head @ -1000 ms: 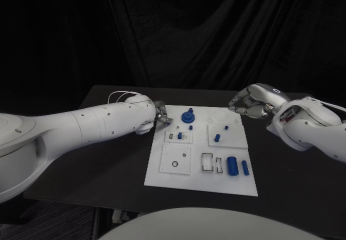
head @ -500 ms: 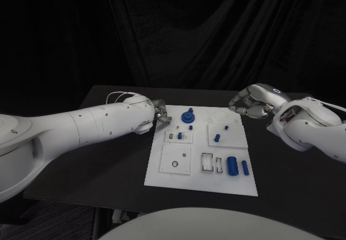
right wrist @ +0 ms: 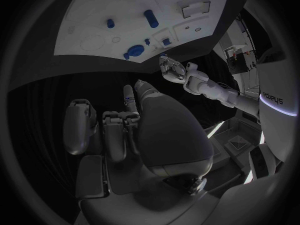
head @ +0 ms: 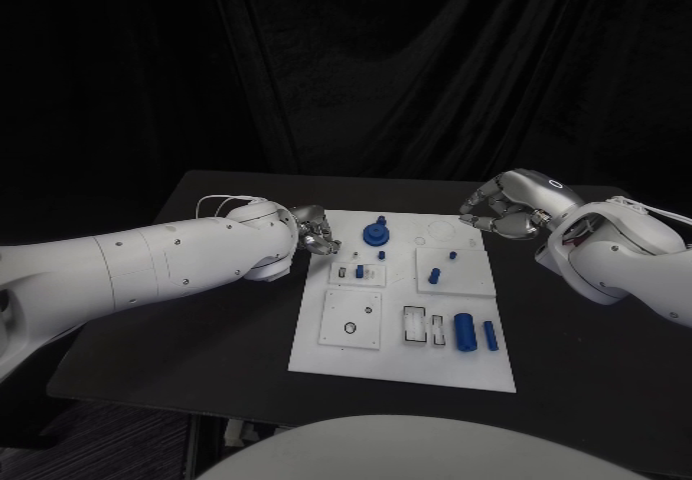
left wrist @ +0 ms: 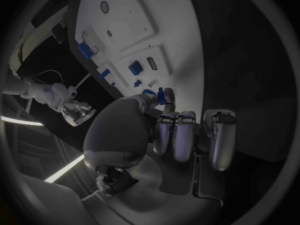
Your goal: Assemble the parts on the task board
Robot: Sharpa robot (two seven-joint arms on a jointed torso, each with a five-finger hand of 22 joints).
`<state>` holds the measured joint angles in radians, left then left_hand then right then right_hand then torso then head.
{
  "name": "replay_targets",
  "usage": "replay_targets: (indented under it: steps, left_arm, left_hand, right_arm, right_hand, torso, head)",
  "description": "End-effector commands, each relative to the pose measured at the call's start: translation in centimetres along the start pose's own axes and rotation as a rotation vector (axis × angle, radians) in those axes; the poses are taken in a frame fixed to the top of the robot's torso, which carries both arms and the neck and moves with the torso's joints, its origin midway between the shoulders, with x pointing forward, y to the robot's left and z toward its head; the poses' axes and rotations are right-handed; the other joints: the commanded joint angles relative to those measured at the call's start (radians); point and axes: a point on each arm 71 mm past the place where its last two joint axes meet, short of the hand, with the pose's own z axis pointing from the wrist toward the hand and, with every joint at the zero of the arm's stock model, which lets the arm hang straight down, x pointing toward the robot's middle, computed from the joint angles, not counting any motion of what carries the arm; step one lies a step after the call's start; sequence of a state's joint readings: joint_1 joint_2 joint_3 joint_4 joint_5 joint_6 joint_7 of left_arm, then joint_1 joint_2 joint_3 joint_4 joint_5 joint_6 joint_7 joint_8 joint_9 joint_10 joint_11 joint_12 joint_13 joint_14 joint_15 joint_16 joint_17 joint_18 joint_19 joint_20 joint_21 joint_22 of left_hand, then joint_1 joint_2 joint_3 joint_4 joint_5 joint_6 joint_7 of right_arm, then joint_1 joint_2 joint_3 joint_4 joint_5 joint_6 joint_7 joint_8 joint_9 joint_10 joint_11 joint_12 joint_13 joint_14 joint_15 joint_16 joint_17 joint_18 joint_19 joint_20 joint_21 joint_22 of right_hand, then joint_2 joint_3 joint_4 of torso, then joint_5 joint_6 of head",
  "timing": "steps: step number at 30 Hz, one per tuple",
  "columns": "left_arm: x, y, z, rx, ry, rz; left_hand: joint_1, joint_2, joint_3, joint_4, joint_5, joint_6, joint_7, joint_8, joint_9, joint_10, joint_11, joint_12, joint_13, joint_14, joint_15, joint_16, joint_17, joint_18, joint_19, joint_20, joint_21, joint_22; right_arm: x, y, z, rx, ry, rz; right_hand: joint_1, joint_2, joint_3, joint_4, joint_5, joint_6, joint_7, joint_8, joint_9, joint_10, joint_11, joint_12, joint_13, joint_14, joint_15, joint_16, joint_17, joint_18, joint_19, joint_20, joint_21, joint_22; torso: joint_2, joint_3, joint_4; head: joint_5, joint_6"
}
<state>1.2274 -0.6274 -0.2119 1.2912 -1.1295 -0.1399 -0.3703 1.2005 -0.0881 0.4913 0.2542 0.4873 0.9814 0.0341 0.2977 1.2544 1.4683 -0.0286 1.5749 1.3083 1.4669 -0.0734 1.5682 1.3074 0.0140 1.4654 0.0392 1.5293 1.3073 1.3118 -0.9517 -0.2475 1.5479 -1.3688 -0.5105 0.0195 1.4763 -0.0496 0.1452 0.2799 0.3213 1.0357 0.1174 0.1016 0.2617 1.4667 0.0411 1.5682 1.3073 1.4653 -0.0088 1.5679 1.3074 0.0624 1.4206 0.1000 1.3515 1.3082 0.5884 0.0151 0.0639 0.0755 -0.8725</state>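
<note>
Left silver many-fingered hand point(head: 316, 231) poised at far-left corner of white rectangular task board point(head: 361, 355), fingers curled inward, a small blue part point(left wrist: 160, 96) seemingly pinched at fingertips in left wrist view; grip not fully verifiable. Right silver many-fingered hand point(head: 503, 207) poised off far-right corner of board, fingers curled in, nothing seen held. Board lying mid-way across black table point(head: 188, 330); blue round knobbed piece point(head: 376, 234) standing near far edge, close beside left hand; large blue cylinder point(head: 464, 332) and slimmer blue cylinder point(head: 490, 336) lying side by side near right edge; small blue pegs point(head: 359, 271) seated in central raised plates.
</note>
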Motion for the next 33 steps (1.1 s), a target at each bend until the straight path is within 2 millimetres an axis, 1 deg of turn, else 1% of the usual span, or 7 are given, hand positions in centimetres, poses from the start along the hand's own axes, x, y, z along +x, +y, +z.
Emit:
replay_targets:
  steps: [1,4,9,18,21,24,33]
  left_arm:
    - [0.4,-0.4,-0.7,0.011,0.003,-0.064]
    - [0.5,-0.4,-1.1,0.019,-0.005,-0.092]
    - [0.7,-0.6,-1.4,0.026,-0.016,-0.114]
    - [1.8,-0.8,-1.6,0.027,-0.027,-0.140]
    - [2.3,-0.6,-1.6,0.026,-0.034,-0.126]
    - [2.9,-0.4,-1.7,0.030,-0.053,-0.106]
    - [4.0,0.0,-1.7,0.023,-0.064,-0.095]
  left_hand:
    - [-0.001,-0.010,0.017,-0.007,-0.019,-0.002,-0.003,-0.009,0.000,0.102,-0.006,-0.004,0.262,0.104,-0.006,0.003,0.263,-0.001,0.075,-0.005,-0.005,0.246]
    - [-0.012,-0.013,0.024,-0.010,-0.046,-0.006,-0.001,-0.011,0.001,0.102,-0.004,-0.004,0.262,0.104,-0.004,0.003,0.263,-0.001,0.074,-0.004,-0.007,0.246]
    - [-0.021,-0.012,0.025,-0.006,-0.057,-0.002,0.000,-0.009,0.002,0.102,-0.003,-0.004,0.262,0.104,-0.004,0.003,0.263,-0.001,0.076,-0.003,-0.004,0.247]
    - [-0.023,-0.009,0.027,-0.005,-0.059,-0.002,0.000,-0.010,0.002,0.102,-0.003,-0.004,0.262,0.104,-0.004,0.003,0.263,-0.001,0.075,-0.003,-0.005,0.246]
    - [-0.025,-0.008,0.027,-0.004,-0.059,-0.002,0.000,-0.010,0.003,0.102,-0.003,-0.004,0.262,0.104,-0.004,0.003,0.263,-0.001,0.074,-0.003,-0.006,0.246]
    - [-0.025,-0.007,0.028,-0.004,-0.059,-0.003,0.000,-0.010,0.003,0.102,-0.003,-0.004,0.262,0.104,-0.004,0.003,0.263,-0.001,0.075,-0.003,-0.005,0.246]
    - [-0.028,-0.007,0.029,-0.004,-0.059,0.002,-0.002,-0.008,0.004,0.102,-0.005,-0.004,0.262,0.104,-0.005,0.003,0.263,-0.002,0.078,-0.003,-0.001,0.248]
  right_arm:
    - [0.1,-0.1,-0.1,0.007,-0.007,0.000]
    - [0.1,0.0,-0.1,0.007,-0.006,0.000]
    - [0.1,-0.1,-0.1,0.007,-0.008,0.001]
    - [0.1,-0.1,-0.2,0.010,-0.009,0.001]
    - [0.1,-0.1,-0.2,0.010,-0.009,0.001]
    - [0.2,-0.1,-0.2,0.010,-0.009,0.002]
    - [0.1,-0.2,-0.3,0.013,-0.008,0.001]
  right_hand:
    - [0.006,0.004,0.005,0.003,0.005,-0.004,-0.001,-0.006,-0.001,0.104,0.004,0.003,0.263,0.105,-0.002,0.003,0.263,-0.005,0.004,-0.001,0.004,0.188]
    - [0.006,0.004,0.005,0.003,0.005,-0.004,-0.001,-0.006,-0.001,0.104,0.004,0.003,0.263,0.105,-0.002,0.003,0.263,-0.005,0.004,-0.001,0.004,0.188]
    - [0.006,0.004,0.005,0.003,0.005,-0.004,-0.001,-0.006,-0.001,0.104,0.004,0.003,0.263,0.105,-0.002,0.003,0.263,-0.005,0.004,-0.001,0.004,0.188]
    - [0.006,0.004,0.005,0.003,0.005,-0.004,-0.001,-0.006,-0.001,0.104,0.004,0.003,0.263,0.105,-0.002,0.003,0.263,-0.005,0.004,-0.001,0.004,0.188]
    - [0.006,0.004,0.005,0.003,0.005,-0.004,-0.001,-0.006,-0.001,0.104,0.004,0.003,0.263,0.105,-0.002,0.003,0.263,-0.005,0.004,-0.001,0.004,0.188]
    - [0.005,0.004,0.006,0.003,0.006,-0.003,-0.001,-0.005,0.000,0.104,0.004,0.003,0.263,0.105,-0.002,0.003,0.263,-0.005,0.004,-0.001,0.003,0.188]
    - [0.006,0.004,0.006,0.003,0.006,-0.002,-0.002,-0.005,0.000,0.104,0.004,0.003,0.263,0.105,-0.002,0.003,0.263,-0.006,0.004,0.000,0.004,0.188]
  torso:
    - [0.000,0.0000,-0.0002]
    - [0.000,0.0001,0.0000]
    - [0.000,0.0000,0.0002]
    - [-0.001,0.0004,0.0001]
    - [0.000,-0.0004,-0.0006]
    - [0.000,-0.0003,-0.0001]
    - [0.000,-0.0002,-0.0004]
  head:
    - [0.006,0.000]
    - [0.011,0.000]
    - [0.007,0.000]
    - [0.007,0.000]
    - [0.008,0.000]
    - [0.005,0.000]
    - [0.007,0.000]
